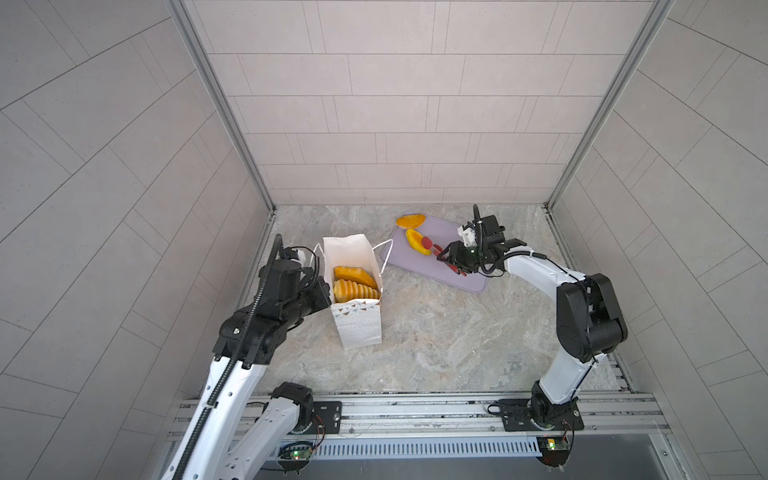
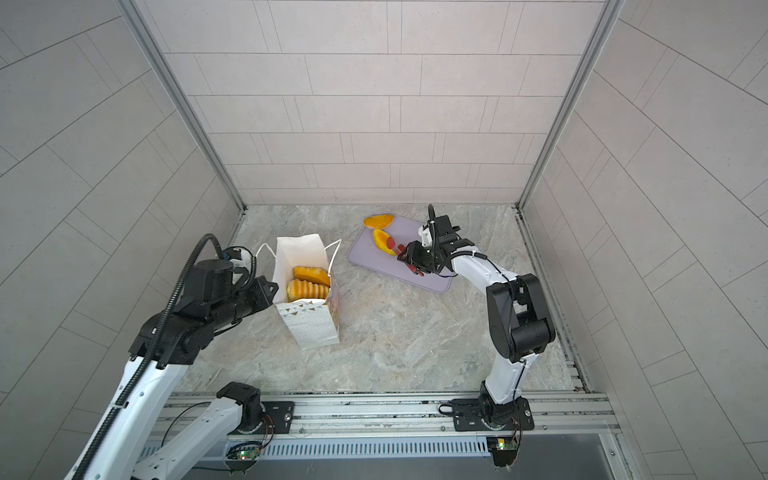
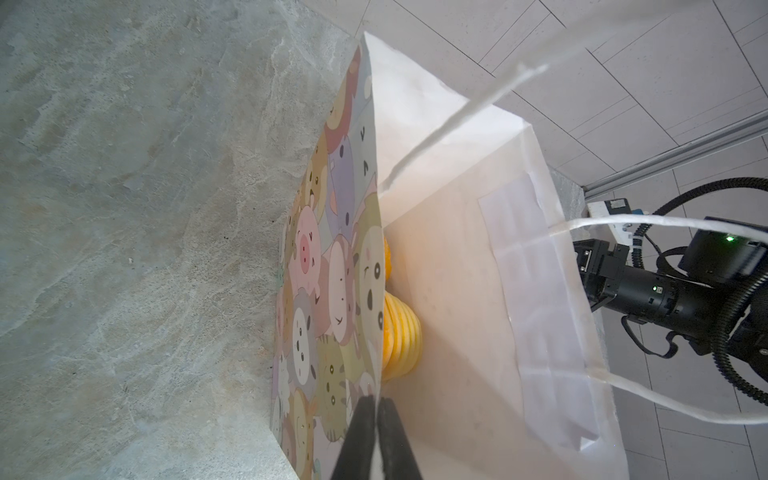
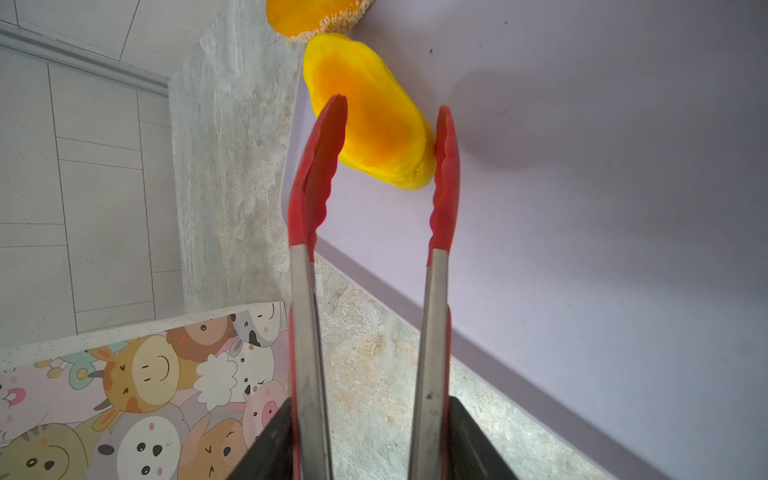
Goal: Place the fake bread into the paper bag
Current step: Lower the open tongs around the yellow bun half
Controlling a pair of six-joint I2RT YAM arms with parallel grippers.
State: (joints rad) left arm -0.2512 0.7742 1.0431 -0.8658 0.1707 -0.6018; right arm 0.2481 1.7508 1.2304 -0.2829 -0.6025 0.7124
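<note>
The white paper bag (image 1: 361, 328) (image 2: 309, 328) stands upright and open on the table. It holds two pieces of fake bread, an orange one (image 1: 355, 274) and a striped roll (image 1: 355, 291) (image 3: 405, 336). My left gripper (image 3: 378, 409) (image 1: 326, 286) is shut on the bag's left wall at the rim. My right gripper (image 4: 370, 411) (image 1: 446, 257) is shut on the handles of the red-tipped tongs (image 4: 307, 291). The tongs' spread tips straddle a yellow oval bread (image 4: 374, 124) (image 1: 415, 241) on the lilac tray (image 4: 582, 208). Another orange bread (image 1: 410, 220) (image 4: 316, 16) lies at the tray's far corner.
The lilac tray (image 1: 465, 274) (image 2: 432, 278) lies at the back right of the marble table, a short gap from the bag. The bag's cord handles (image 1: 384, 251) hang outward. Tiled walls close the table on three sides, and a metal rail (image 1: 415, 411) runs along the front.
</note>
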